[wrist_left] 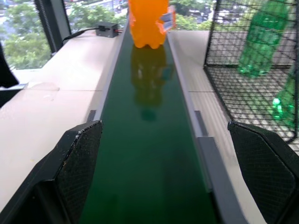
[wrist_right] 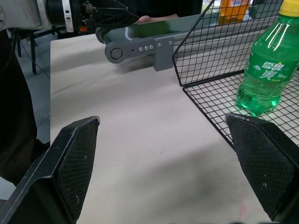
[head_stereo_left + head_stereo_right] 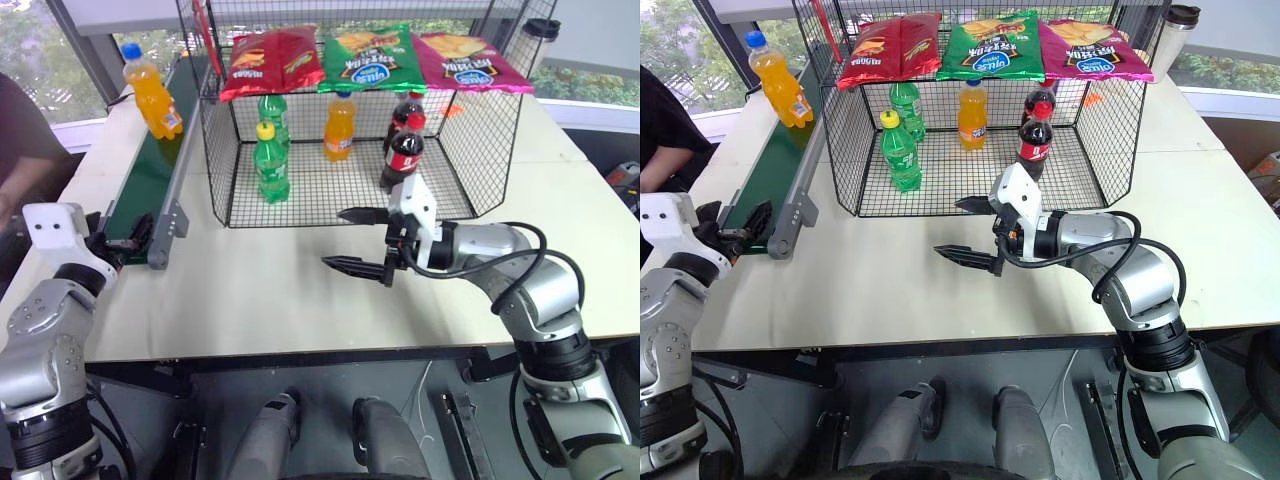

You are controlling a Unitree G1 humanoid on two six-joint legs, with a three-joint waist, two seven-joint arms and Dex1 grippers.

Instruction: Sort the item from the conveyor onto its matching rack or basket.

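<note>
The item, an orange soda bottle [image 3: 152, 95] with a blue cap, stands upright at the far end of the dark green conveyor [image 3: 150, 178]. My left gripper [image 3: 125, 240] is open and empty at the belt's near end. It points along the belt toward the bottle [image 1: 147, 23], which is well ahead of the fingers [image 1: 77, 163]. The black wire basket [image 3: 222, 160] stands just right of the conveyor. My right gripper [image 3: 333, 238] is open and empty over the table in front of the basket, pointing left.
Inside the basket stand two green bottles [image 3: 270, 160], an orange bottle [image 3: 339, 126] and two cola bottles [image 3: 403, 150]. Three chip bags [image 3: 372, 57] lie on its top. A person's dark sleeve [image 3: 20, 130] is at the far left. A tumbler [image 3: 540, 40] stands back right.
</note>
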